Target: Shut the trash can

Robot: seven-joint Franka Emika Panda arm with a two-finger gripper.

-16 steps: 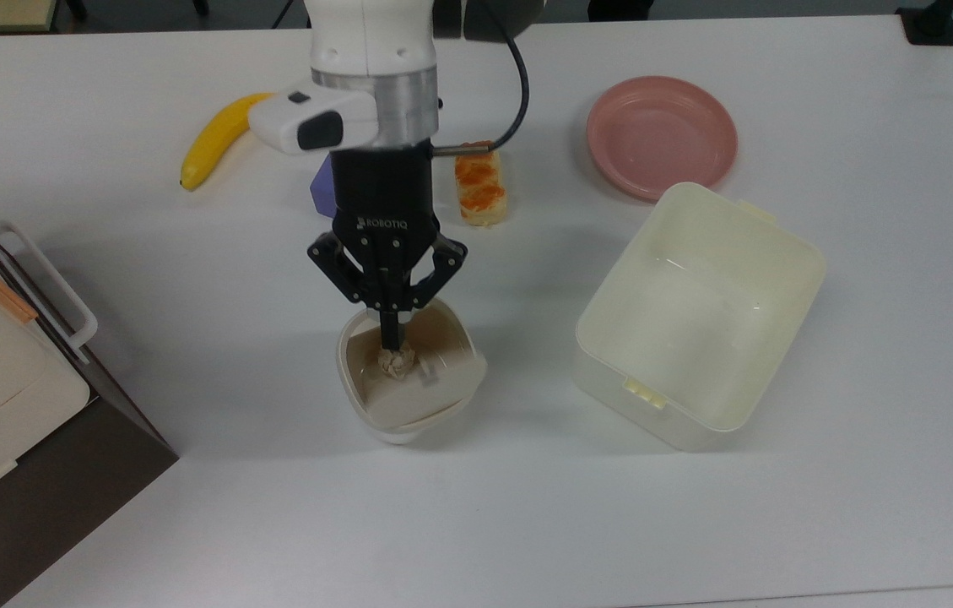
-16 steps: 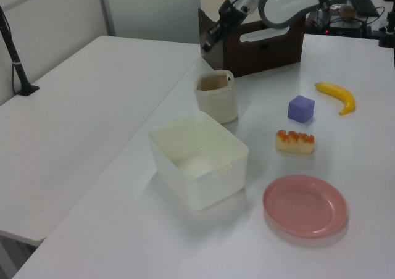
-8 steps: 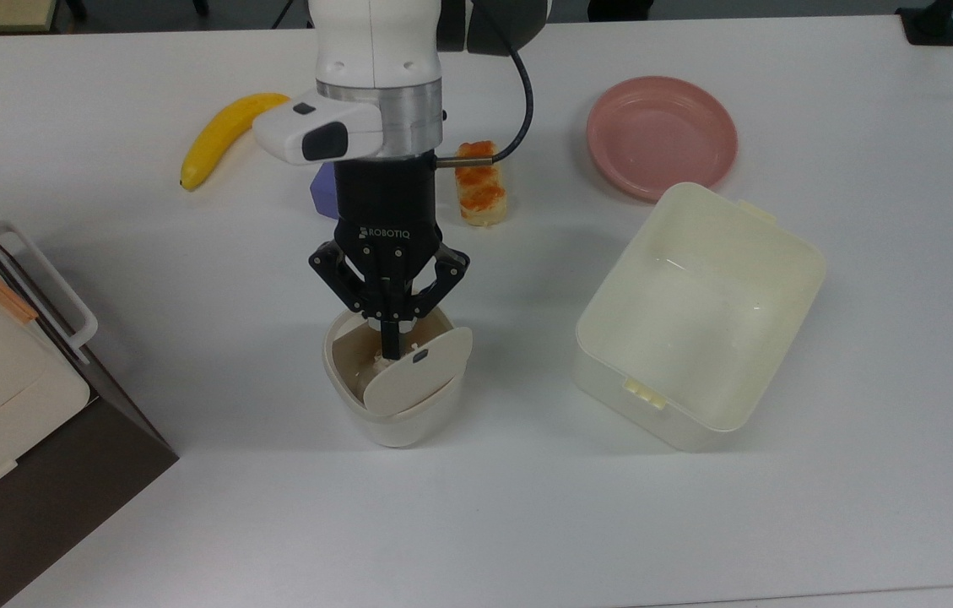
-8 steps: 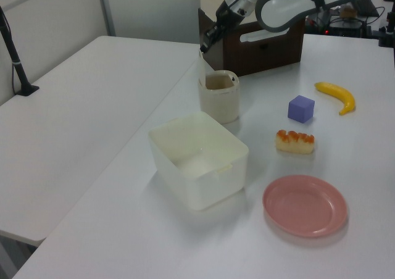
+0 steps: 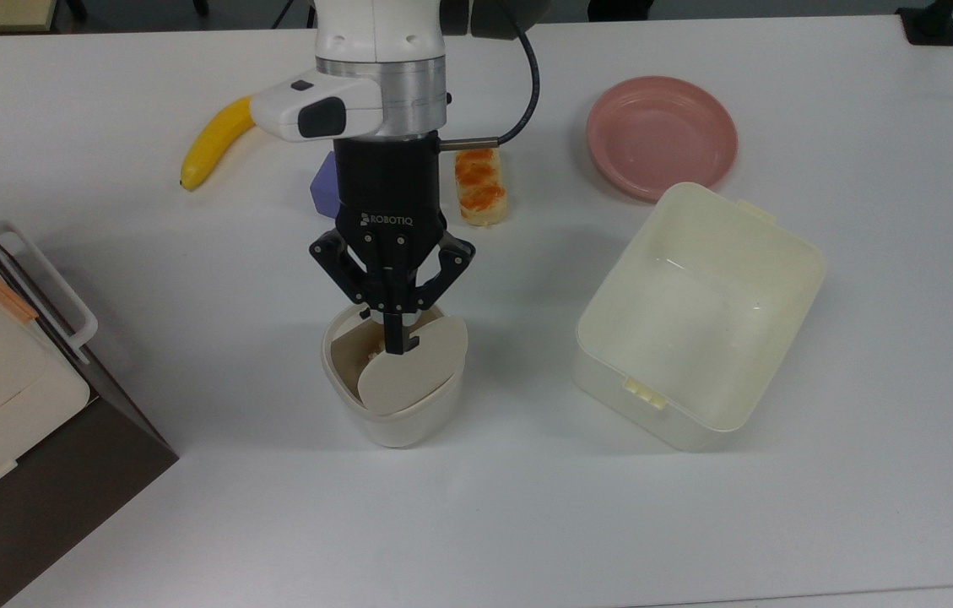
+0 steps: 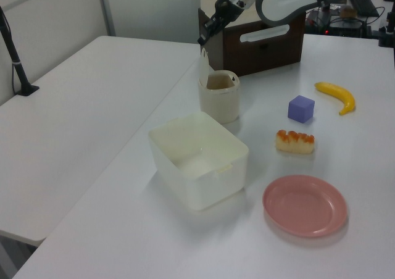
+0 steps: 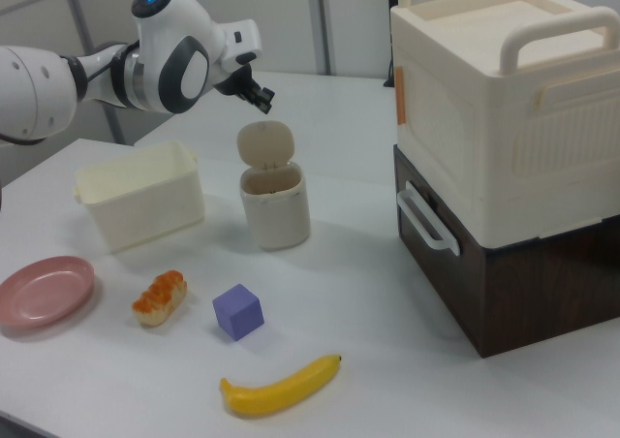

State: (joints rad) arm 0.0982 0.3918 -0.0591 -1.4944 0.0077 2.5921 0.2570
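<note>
Cream plastic, the trash can [image 7: 275, 203] stands on the surface [image 7: 387, 360] between the tub [image 7: 140, 205] and the drawer box [image 7: 504, 167]. Its lid [image 7: 265, 144] is raised upright, so closing remains undone. The hand [image 7: 260, 96], fingers together, is poised just above the lid.

trash can [image 7: 275, 205] sitting mid-bench with its flap lid [image 7: 266, 145] standing upright, end effector [image 7: 260, 96] hovering just above it, purple cube [image 7: 238, 311] and banana [image 7: 281, 387] lying nearby
</note>
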